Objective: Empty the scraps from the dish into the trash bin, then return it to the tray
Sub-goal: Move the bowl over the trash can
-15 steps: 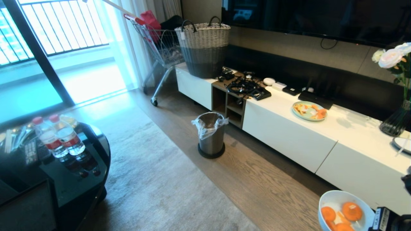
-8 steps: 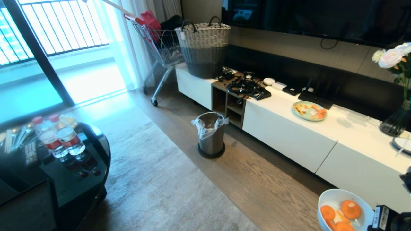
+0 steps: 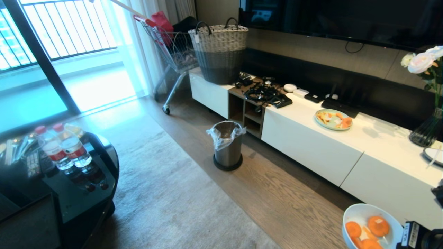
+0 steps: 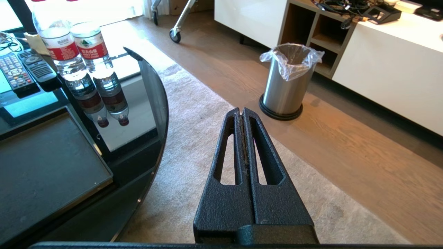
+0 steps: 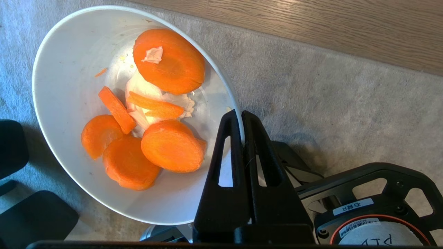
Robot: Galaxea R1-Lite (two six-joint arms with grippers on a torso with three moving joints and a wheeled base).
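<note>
Item: dish [image 5: 69, 86], small deep white bowl, carried off the ground at the robot's right side, over the grey rug [image 5: 311, 97], tilted slightly. Judged rigid, glazed and smooth, so slippery at a thin rim pinch and breakable if dropped; light even with its load. Best hold is the rim wall, as now.

Contents: scraps [image 5: 169, 145], several round orange slices with pale pieces, loose and moist-looking, likely to slide freely once the bowl tips.

Right claw [image 5: 242, 116]: closed on the dish's near rim, one finger inside the wall and one outside; the bowl extends away from the fingertips.

Left claw [image 4: 241, 112]: closed on nothing, parked low beside the dark glass desk [image 4: 152, 90], pointing toward the trash bin.

Trash bin [image 3: 227, 145]: brushed-metal cylinder with clear liner, standing on the wood floor before the white cabinet [image 3: 311, 145], well apart from the dish.

Tray [image 4: 45, 155]: flat black, on the glass desk near two water bottles [image 4: 79, 52].

Status: scraps not yet emptied; the carry to the bin is judged the step in hand.
</note>
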